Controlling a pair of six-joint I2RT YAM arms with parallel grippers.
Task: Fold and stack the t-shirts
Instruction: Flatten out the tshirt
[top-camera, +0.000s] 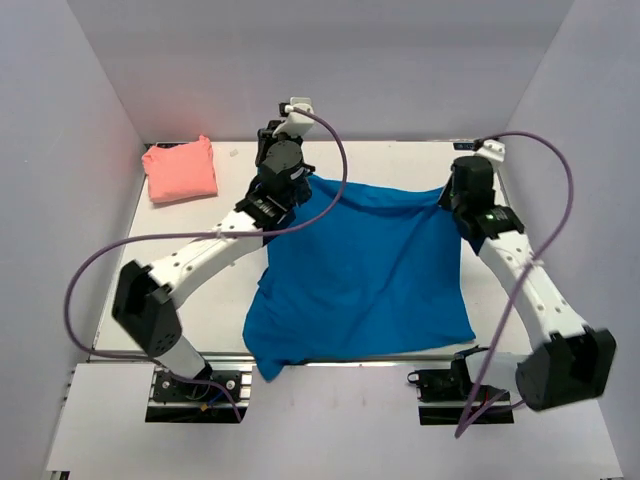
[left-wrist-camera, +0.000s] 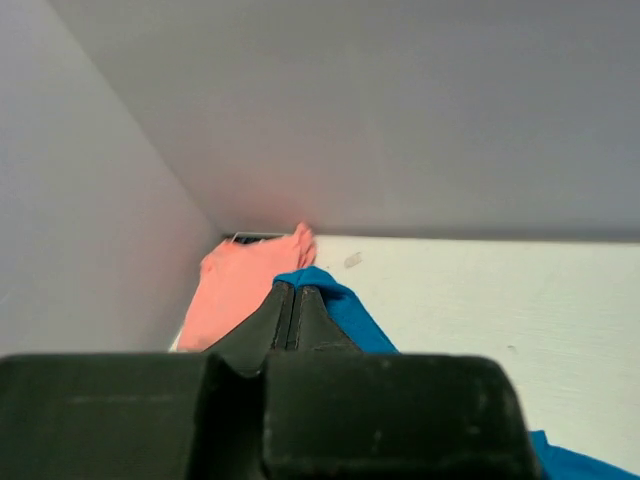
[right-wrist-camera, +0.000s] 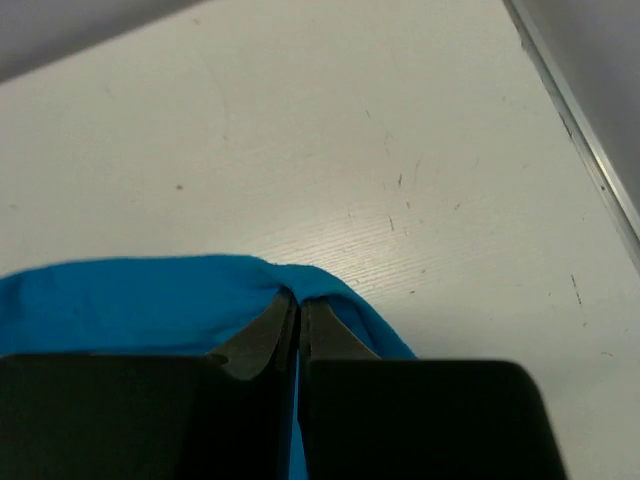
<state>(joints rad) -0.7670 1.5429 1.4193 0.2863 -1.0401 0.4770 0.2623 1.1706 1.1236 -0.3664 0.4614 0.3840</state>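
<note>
Blue t-shirt (top-camera: 360, 270) is stretched by its upper corners, presumably for folding. Left claw (left-wrist-camera: 297, 290) and right claw (right-wrist-camera: 298, 298) are clamped on it.

Left arm (top-camera: 200, 255): white link shells, black joint housings, boxy black shoulder block. Right arm (top-camera: 530, 285): same white-and-black build, small green light (top-camera: 490, 213) near wrist. Purple cable (top-camera: 70, 300) loops wide along left arm to white wrist connector; second purple cable (top-camera: 571, 195) arcs along right. Left gripper (left-wrist-camera: 297, 288), right gripper (right-wrist-camera: 298, 298): matte black, tapering fingers, wide blocky body.
</note>
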